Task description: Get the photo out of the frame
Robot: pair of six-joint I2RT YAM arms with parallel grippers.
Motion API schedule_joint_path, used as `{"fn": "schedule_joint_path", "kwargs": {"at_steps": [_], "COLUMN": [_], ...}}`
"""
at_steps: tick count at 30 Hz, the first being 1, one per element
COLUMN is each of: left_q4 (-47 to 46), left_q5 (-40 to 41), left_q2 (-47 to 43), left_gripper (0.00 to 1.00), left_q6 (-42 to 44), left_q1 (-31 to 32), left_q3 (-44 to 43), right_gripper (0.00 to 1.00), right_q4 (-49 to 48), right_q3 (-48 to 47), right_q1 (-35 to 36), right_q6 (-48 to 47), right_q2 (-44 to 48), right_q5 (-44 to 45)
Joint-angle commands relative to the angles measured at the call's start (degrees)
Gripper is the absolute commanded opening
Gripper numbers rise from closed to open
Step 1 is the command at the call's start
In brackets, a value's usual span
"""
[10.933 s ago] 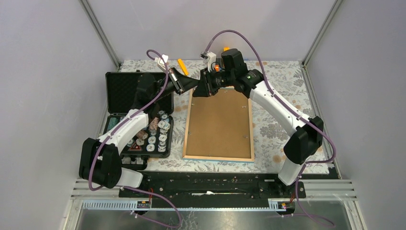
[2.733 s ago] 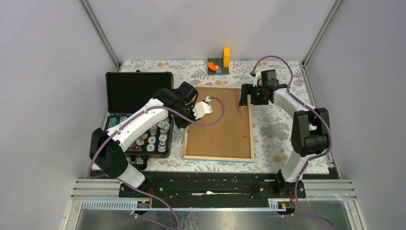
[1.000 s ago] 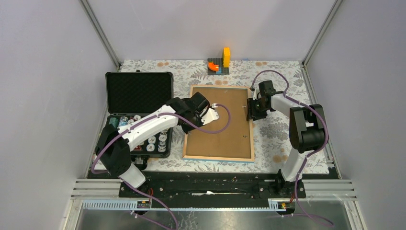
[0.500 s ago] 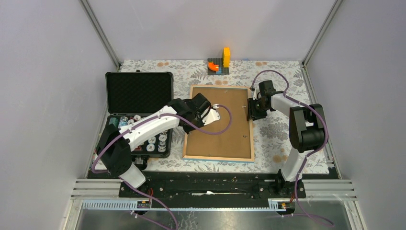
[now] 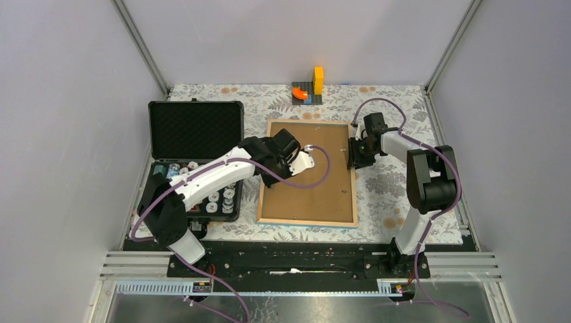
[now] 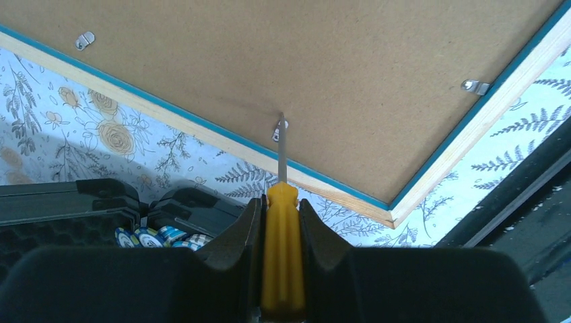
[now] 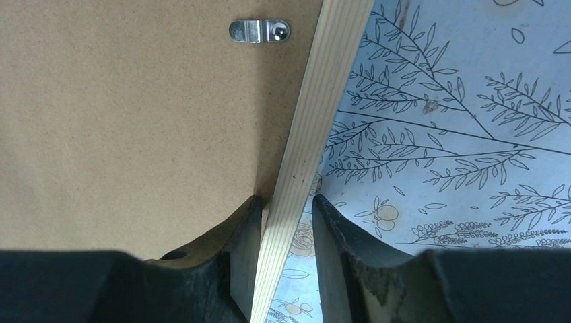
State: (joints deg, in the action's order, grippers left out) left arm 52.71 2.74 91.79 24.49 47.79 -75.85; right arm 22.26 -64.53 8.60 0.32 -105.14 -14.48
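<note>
two end effectors of mine are at work over the frame (image 5: 323, 198), which lies flat and back up in the middle of the bench (image 5: 384, 192), brown board showing inside a pale wooden rim with a thin blue line along it; its front faces down and is hidden. my left end effector (image 6: 281, 202) is clenched on the yellow handle of a screwdriver (image 6: 281, 256), which sits upright between the two black fingers. its thin metal shaft reaches out over the frame's left edge to a small metal clip (image 6: 279, 129) set in the board just inside the rim; the tip ends at or just past that clip, and i cannot tell whether it touches. two more clips of the same kind show further along the board (image 6: 84, 40) (image 6: 475, 85). my right end effector (image 7: 283, 202) straddles the wooden rim on the frame's right side, one of its fingers (image 7: 236, 249) over the brown board and the other over the flowered cloth, both close against the wood; whether they press on it i cannot tell. another clip (image 7: 259, 30) lies on the board just inside the rim ahead of them. left of the frame an open black case (image 5: 195, 128) rests on the bench, with round chips (image 5: 215, 197) in its near half. orange and yellow blocks (image 5: 310, 86) stand at the far edge.
</note>
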Motion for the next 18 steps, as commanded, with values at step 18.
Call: {"fn": "schedule_joint_path", "kwargs": {"at_steps": [18], "left_q4": [-0.8], "left_q5": [-11.0], "left_q2": [-7.1], "left_gripper": [0.0], "left_q6": [-4.7], "left_q1": [-8.7], "left_q3": [-4.8], "right_gripper": [0.11], "right_q4": [4.7], "right_q3": [-8.9], "right_q1": [0.0], "right_q6": [-19.6], "right_q2": [-6.1], "right_q5": [9.6]}}
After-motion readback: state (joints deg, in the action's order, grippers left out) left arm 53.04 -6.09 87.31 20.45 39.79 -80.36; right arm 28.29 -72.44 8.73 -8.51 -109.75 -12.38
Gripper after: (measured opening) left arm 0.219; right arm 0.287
